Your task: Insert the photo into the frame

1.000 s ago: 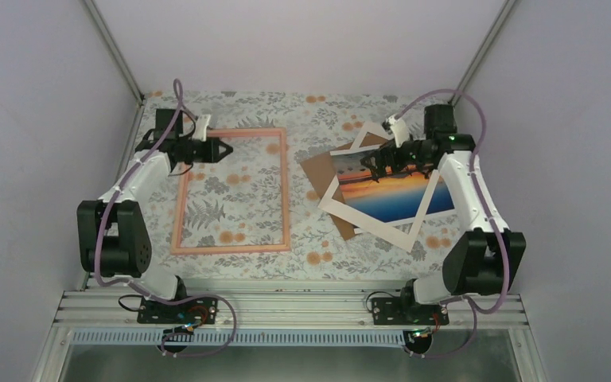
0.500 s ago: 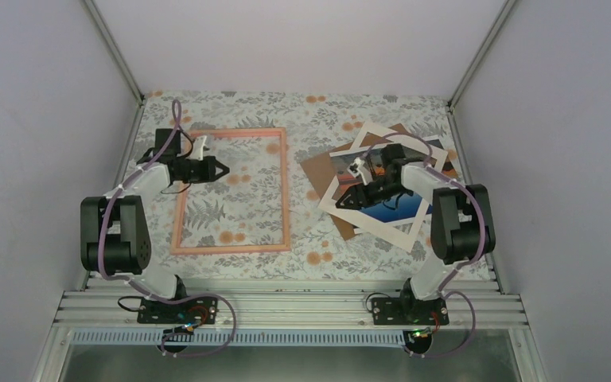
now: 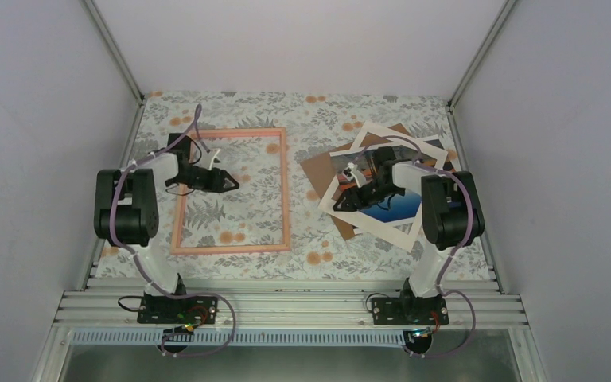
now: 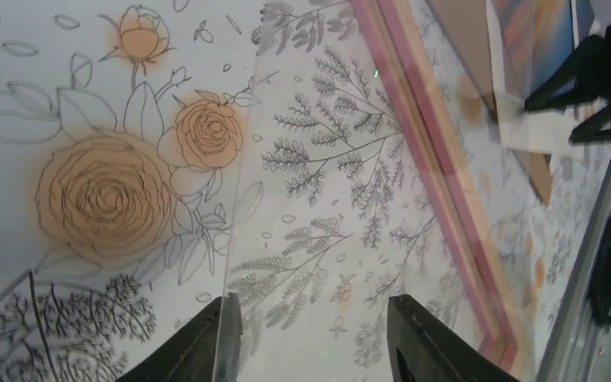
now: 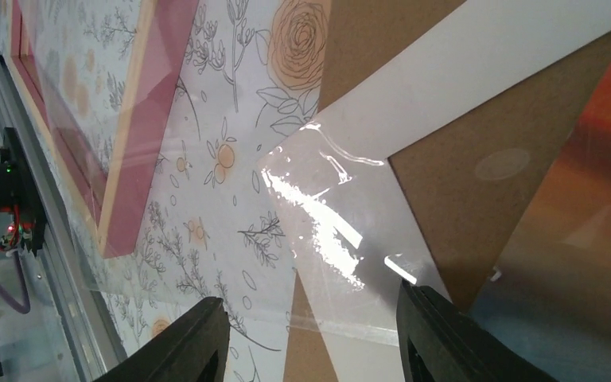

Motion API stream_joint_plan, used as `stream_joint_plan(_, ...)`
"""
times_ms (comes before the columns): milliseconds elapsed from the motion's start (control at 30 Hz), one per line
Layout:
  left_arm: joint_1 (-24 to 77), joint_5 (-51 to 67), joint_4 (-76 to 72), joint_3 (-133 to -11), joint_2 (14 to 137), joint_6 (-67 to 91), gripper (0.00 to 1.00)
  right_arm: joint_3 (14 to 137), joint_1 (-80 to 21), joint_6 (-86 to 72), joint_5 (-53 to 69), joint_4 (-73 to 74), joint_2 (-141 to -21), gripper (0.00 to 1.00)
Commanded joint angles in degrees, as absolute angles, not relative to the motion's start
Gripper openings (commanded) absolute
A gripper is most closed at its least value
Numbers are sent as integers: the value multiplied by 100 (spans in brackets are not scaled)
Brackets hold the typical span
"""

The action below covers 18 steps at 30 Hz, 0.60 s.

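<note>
Frame lies flat on L half of tabletop, floral cloth visible thru its open middle. L gripper is over the opening, around frame's middle. Its fingers are spread w/ nothing btwn them. Tips are in sight near bottom of wrist view, but can't tell if they touch the cloth. Photo is on R half, well apart from frame, on brown board w/ white mat lying crooked across the same spot. Whether mat is over or under photo can't be told beneath the arm. R arm covers photo's middle; from above only a sunset strip at L & a blue patch show. R gripper sits at near-L corner of that stack, fingers apart. Mat strip & board show in the gap, nothing seen pinched, tips likewise in sight. That wrist view has a shiny glare patch over the mat, maybe clear film, hard to make out. Photo at its R edge is blurred, dark orange.
</note>
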<state>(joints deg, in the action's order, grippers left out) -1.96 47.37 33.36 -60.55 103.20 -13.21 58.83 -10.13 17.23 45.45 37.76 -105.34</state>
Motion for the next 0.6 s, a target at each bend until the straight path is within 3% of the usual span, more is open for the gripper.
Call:
stream_joint_plan(0, -158, 5084, 4168, -6713, 10880, -2571, 49, 6001, -1066, 1746, 4060, 3652, -10766, 54)
stream_joint_plan(300, -43, 5125, 5627, -8526, 12323, -3942, 57, 6077, -1069, 1812, 3878, 3695, -10876, 53)
stream_joint_plan(567, 231, 5084, 6286, -9951, 13370, -4066, 58, 6060, -1075, 1852, 3828, 3702, -10902, 53)
